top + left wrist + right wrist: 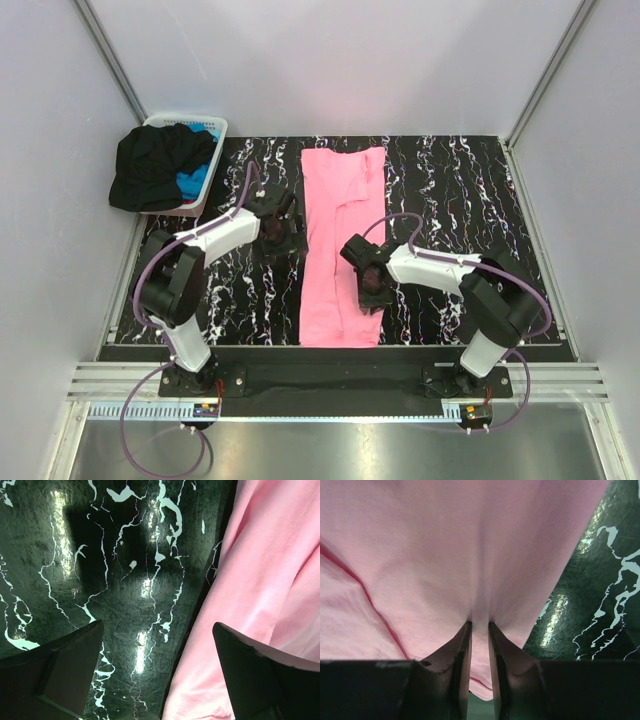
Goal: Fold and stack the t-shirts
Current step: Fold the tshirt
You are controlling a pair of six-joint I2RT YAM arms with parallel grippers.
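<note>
one-sided pinch could pull the pink fold apart

top view: the pink t-shirt [340, 240] lies on the tabletop [450, 200] as a long narrow strip running near to far, between the two arms. the right fingers [372, 285] sit on its right edge toward the near end. the left fingers [278, 225] hover over bare tabletop just left of the strip, farther back. the black t-shirt [150, 165] and blue t-shirt [195, 180] are heaped in the basket [218, 128] at the far left. only this view shows how staggered the arms are, so a pull from the right alone would likely drag the strip askew.

left wrist view: the left fingers [65, 670] stand wide apart and hold nothing, one over the edge of the pink t-shirt [265, 580], the other over tabletop. closing here may miss the cloth or catch only the hem.

right wrist view: the right fingers [462, 650] are nearly together, opening just over the pink t-shirt [470, 555] and holding nothing. how many layers they would catch cannot be told. if it is only the top one, the folded layers may slide apart on a lift. from above the wrist hides this gap.
</note>
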